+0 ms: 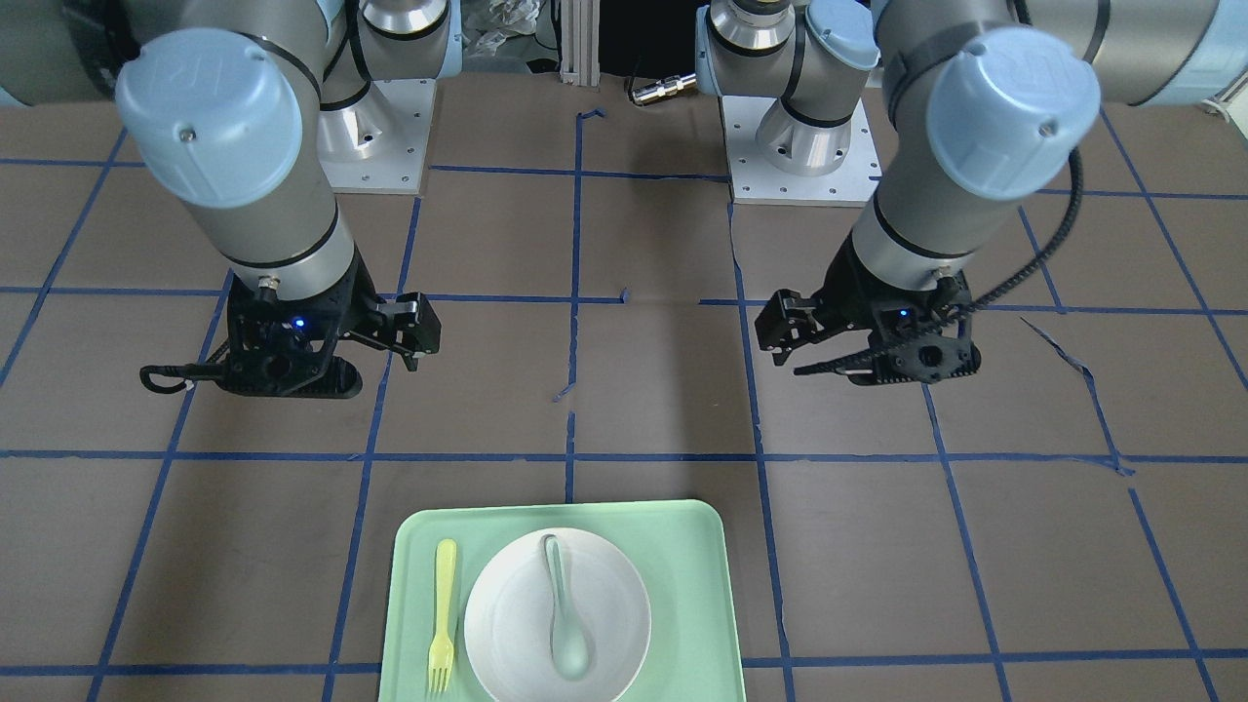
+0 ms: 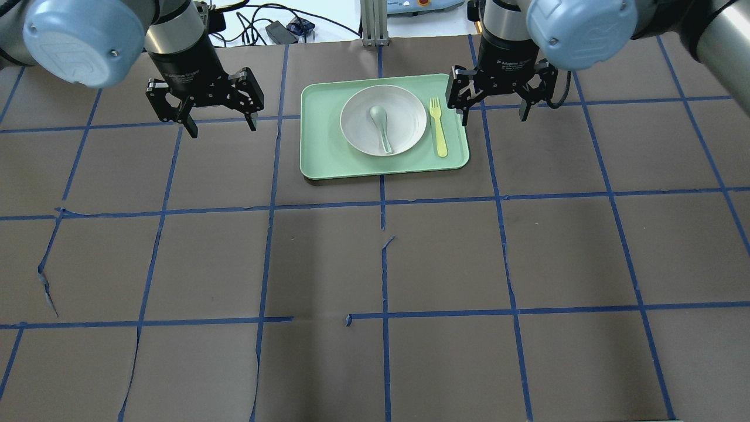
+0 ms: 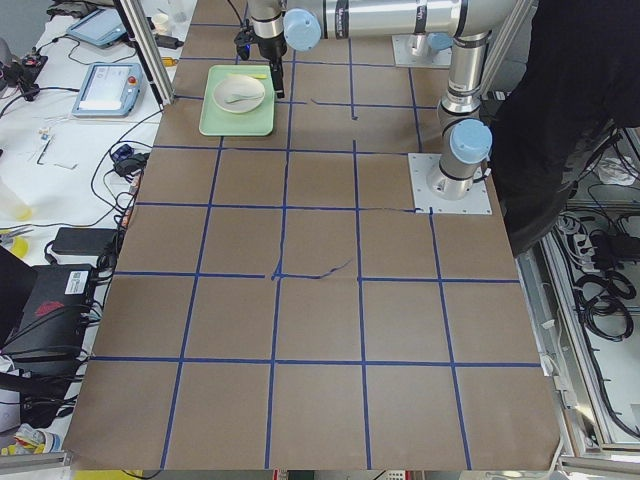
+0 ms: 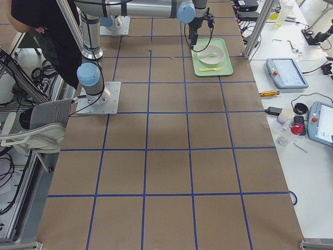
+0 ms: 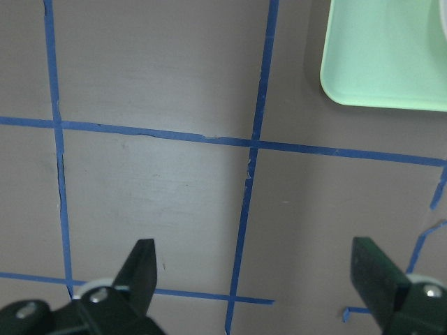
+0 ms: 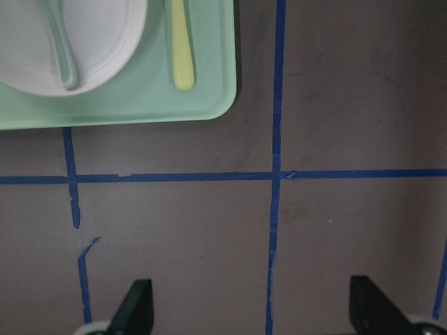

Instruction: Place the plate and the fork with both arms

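Note:
The white plate sits on the mint-green tray at the far middle of the table, with a pale spoon lying in it. The yellow fork lies on the tray just right of the plate, tines pointing away from the robot. My right gripper hangs open and empty just right of the tray, beside the fork. My left gripper hangs open and empty left of the tray. The right wrist view shows the plate and the fork. The left wrist view shows only a tray corner.
The brown table carries a grid of blue tape. The two arm bases stand at the robot's side. Tablets and cables lie beyond the table's far edge. A person in black stands by the robot.

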{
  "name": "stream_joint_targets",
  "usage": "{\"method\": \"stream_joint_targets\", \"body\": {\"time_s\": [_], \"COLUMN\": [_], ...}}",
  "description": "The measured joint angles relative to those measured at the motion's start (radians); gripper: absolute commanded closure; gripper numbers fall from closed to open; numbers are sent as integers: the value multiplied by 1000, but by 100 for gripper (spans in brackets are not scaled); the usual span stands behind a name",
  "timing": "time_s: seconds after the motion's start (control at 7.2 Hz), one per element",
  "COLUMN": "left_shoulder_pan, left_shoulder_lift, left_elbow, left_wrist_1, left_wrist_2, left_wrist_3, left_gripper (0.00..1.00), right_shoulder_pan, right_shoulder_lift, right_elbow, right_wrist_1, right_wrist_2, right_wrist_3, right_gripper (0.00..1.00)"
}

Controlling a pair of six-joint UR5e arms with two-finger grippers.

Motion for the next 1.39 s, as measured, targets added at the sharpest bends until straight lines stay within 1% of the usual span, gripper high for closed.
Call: {"method": "stream_joint_targets", "body": {"time_s": [0.14, 0.42, 0.69, 0.97, 1.39], "left_shoulder_pan": [-27, -32, 18, 62, 69], "left_shoulder_lift": [18, 39, 58, 74, 100], "left_elbow": [-4, -18, -41, -64, -105], "left_wrist_1": [-4, -5, 10, 24, 27], "left_wrist_2": [2, 2, -1, -1, -2], "left_wrist_3": [-6, 9, 58, 54, 42], "left_gripper": [0, 0, 0, 0, 0], "right_shoulder_pan": [1, 2, 2, 2, 2], "right_shoulder_lift": [-20, -63, -99, -116, -133], "right_elbow": [9, 16, 18, 20, 21], "right_wrist_1": [18, 64, 110, 122, 118], "right_wrist_2": [2, 3, 4, 7, 14], "right_wrist_3": [0, 2, 3, 4, 7], "right_gripper": [0, 0, 0, 0, 0]}}
